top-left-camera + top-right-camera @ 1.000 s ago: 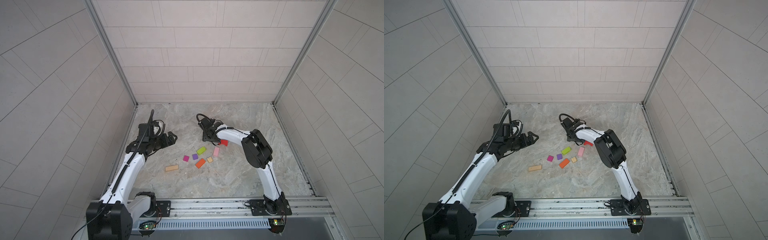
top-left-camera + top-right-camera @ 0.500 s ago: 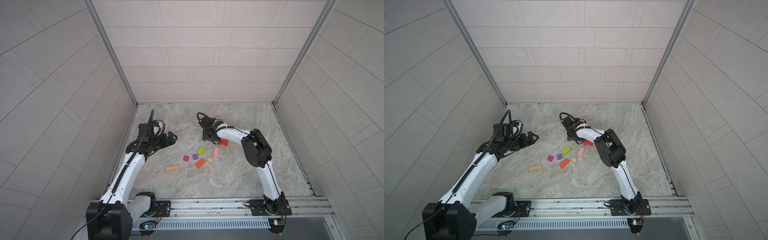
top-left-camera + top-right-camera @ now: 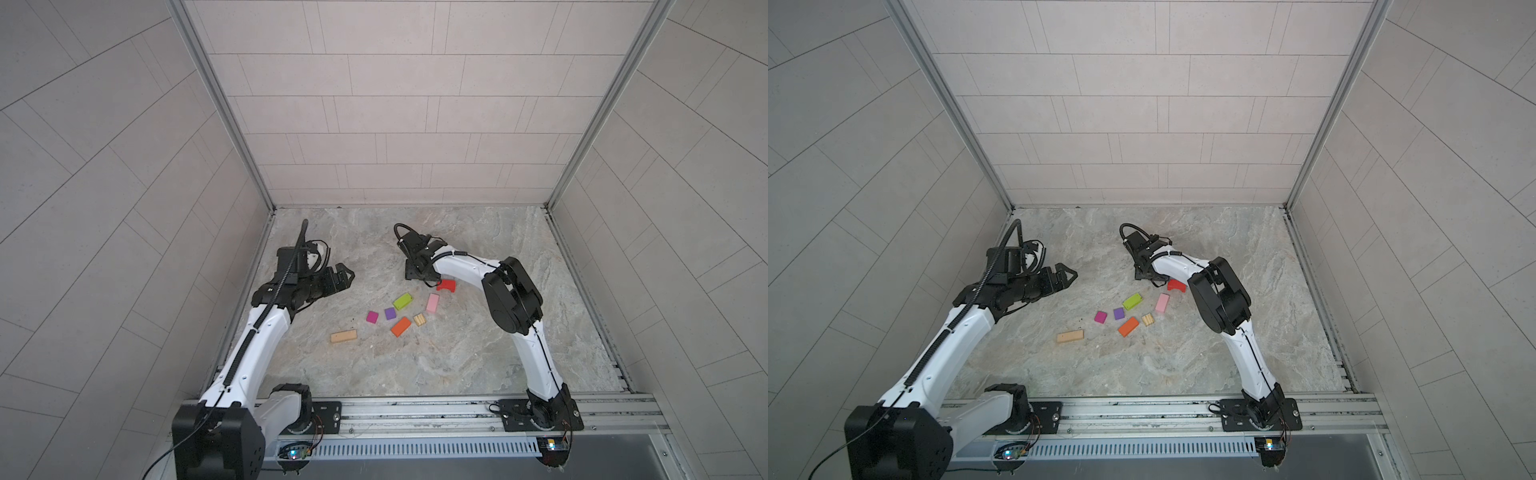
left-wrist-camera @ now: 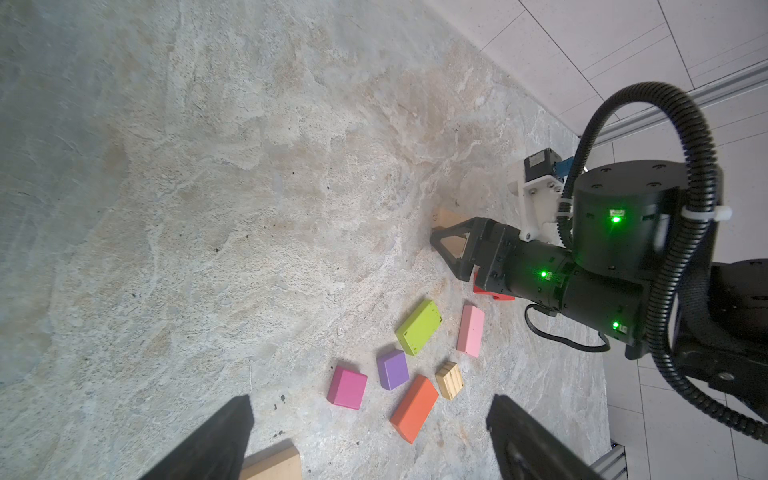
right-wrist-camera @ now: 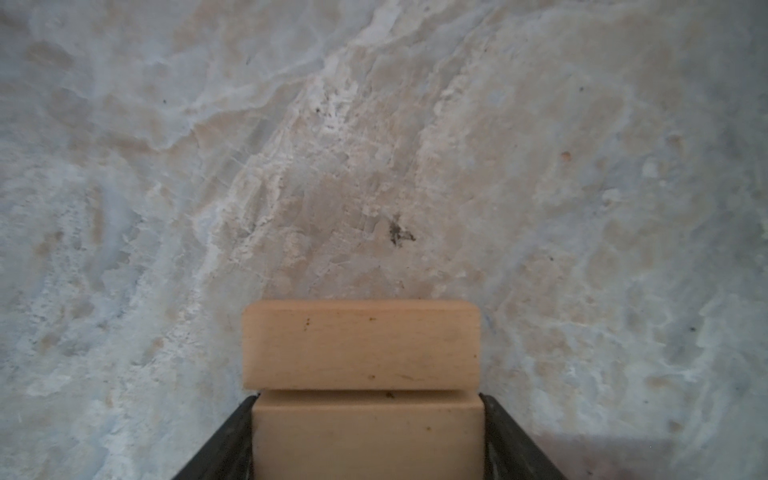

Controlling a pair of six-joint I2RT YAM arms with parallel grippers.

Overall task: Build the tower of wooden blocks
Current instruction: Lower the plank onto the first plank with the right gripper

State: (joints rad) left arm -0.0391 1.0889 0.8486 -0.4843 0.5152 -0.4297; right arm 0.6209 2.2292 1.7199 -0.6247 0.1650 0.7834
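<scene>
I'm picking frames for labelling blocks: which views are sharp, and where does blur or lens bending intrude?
Both top views: even soft light, faint shadows, side walls splayed by the wide lens, the orange block small but crisp. Left wrist view: sharp on the pink block, its own jaws dark and soft. Right wrist view: soft all over, the tan bar between the jaws blurred.

Both top views look down from high and far away, and both show the whole floor (image 3: 457, 365) around the green block (image 3: 402, 301). The left wrist camera looks across the green block from much nearer, from its left. The right wrist camera, just behind the green block, looks down at a tan bar (image 5: 368, 436), very close.
</scene>
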